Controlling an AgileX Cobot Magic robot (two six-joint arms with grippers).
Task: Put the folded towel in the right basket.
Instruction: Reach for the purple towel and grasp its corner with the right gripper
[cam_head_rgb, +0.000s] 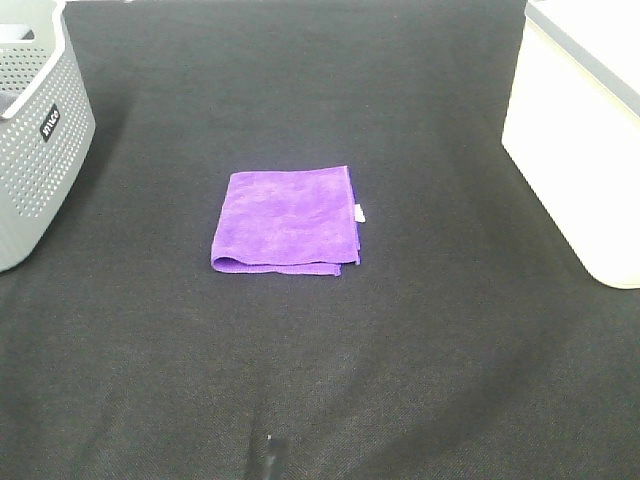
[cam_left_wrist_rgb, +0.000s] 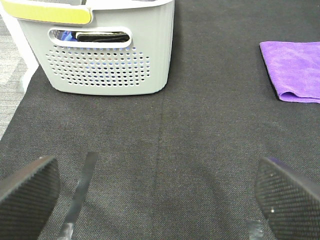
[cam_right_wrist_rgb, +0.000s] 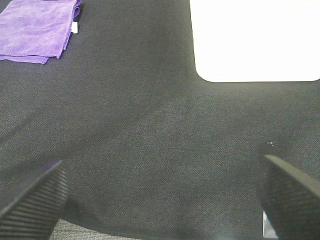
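**Purple towel (cam_head_rgb: 287, 220) lies folded and untouched**

We see it flat on the black mat (cam_head_rgb: 420, 340). The white right basket (cam_head_rgb: 580, 150) stands well to the towel's right, the grey left basket (cam_head_rgb: 40, 140) well to its left; neither touches it. Our left gripper (cam_left_wrist_rgb: 159, 192) and right gripper (cam_right_wrist_rgb: 162, 194) hang over the mat short of the towel, jaws spread wide, each holding nothing.

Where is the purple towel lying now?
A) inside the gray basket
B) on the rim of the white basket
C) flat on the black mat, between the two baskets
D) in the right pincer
C: the purple towel lies flat on the black mat, apart from the gray basket and the white basket.
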